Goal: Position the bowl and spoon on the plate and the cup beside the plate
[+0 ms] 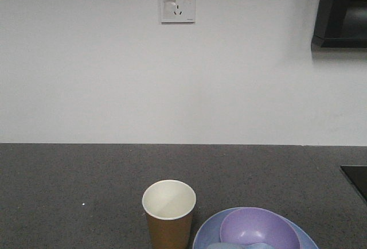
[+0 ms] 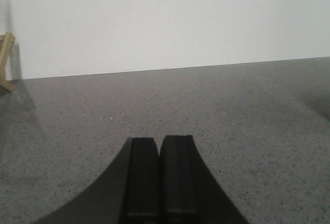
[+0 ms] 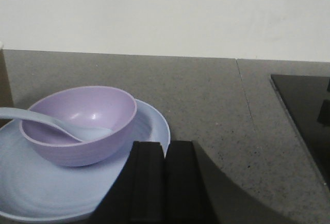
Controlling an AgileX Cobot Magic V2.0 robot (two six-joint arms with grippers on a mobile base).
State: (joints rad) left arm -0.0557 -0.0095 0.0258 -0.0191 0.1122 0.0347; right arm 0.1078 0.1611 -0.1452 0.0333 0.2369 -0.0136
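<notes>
- On the dark speckled stone tabletop point(image 1: 69, 186), near the front edge, the round pale blue plate point(image 3: 129, 154) carries the small lavender-purple plastic bowl point(image 3: 80, 123).
- Short pale light-blue soup spoon point(image 3: 46, 121): scoop rests inside bowl, handle leans out over bowl's left rim, above plate.
- Brown kraft paper cup point(image 1: 168, 211) with cream inside stands upright just beside plate's left side; front view can't settle touching or a small gap.
- Judgement: layout looks done; bowl and spoon on plate, cup beside. Step in hand is likely retreat or hold.
- To do it well: pull arms straight back and up, no sideways sweep, since spoon handle overhangs and light cup tips easily.
- Right claw point(image 3: 165, 177): both black fingers pressed together, nothing between them; low and roughly level over tabletop, just beside plate's right front rim, pointing toward wall.
- Left claw point(image 2: 160, 177): fingers closed flat against each other, empty; low, level, facing bare tabletop and wall, well apart from the dishes.
- White wall socket point(image 1: 177, 4) above, black glossy panel point(image 3: 304, 115) set in the tabletop at right; neither in the way.
</notes>
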